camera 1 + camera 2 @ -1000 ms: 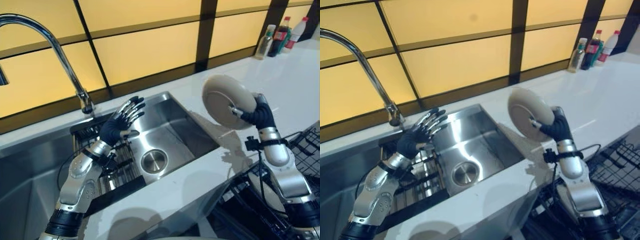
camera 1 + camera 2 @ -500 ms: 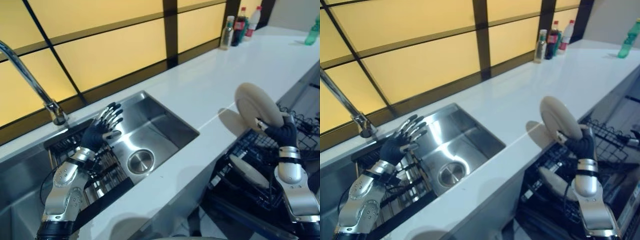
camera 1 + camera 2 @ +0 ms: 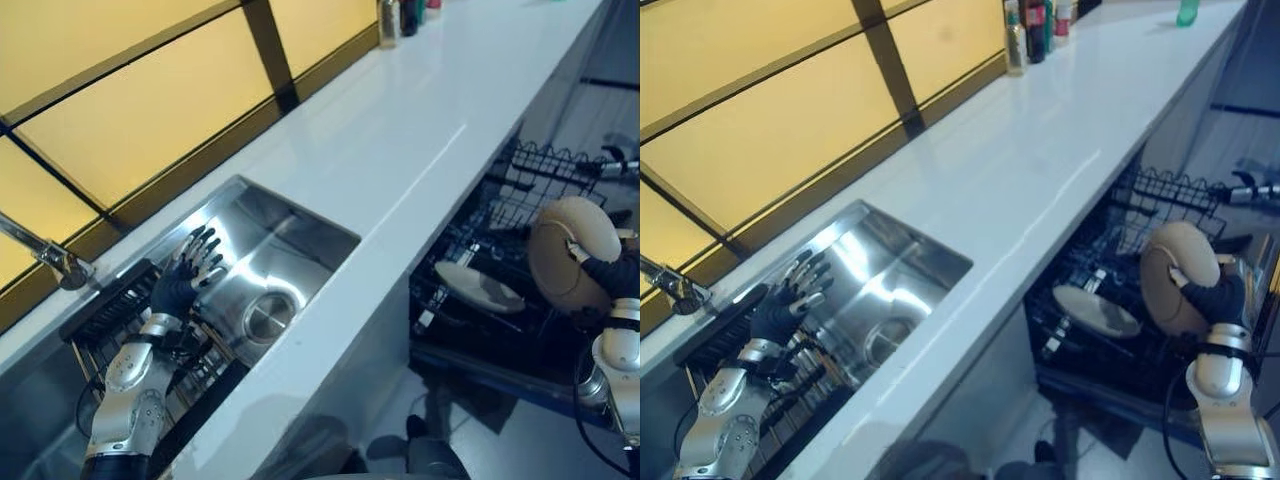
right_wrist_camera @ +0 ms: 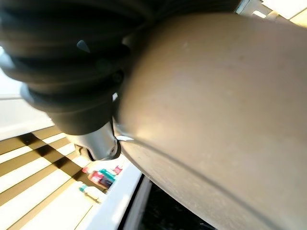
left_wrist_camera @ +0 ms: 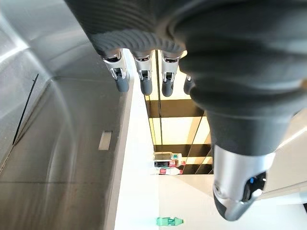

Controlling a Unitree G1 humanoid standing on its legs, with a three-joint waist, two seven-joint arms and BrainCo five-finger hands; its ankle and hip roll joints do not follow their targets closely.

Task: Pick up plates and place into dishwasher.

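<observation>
Beige and round, the plate [image 3: 1177, 275] stands nearly on edge at about 3 o'clock, held over the open dishwasher rack [image 3: 520, 195]. The right hand [image 3: 1218, 300] grips its right rim, dark fingers curled round the edge; in the right wrist view the plate's [image 4: 216, 110] pale underside lies right against the ribbed cover. A second plate [image 3: 478, 288] lies tilted in the rack just beside it, toward 9 o'clock, the two apart.

The white table [image 3: 400, 130] runs from 7 o'clock up to 1 o'clock, with the rack pulled out below its front edge. Bottles [image 3: 1030, 25] stand at its far end at about 12 o'clock, and a green one [image 3: 1187, 12] is near 1 o'clock.

At 8 o'clock the steel sink [image 3: 262, 262] is sunk into the table. The left hand [image 3: 183, 280] hovers over its left side with fingers [image 5: 146, 81] straight and spread, holding nothing, above a dark wire basket [image 3: 110, 320]. A tap [image 3: 45, 255] stands behind it at 9 o'clock.
</observation>
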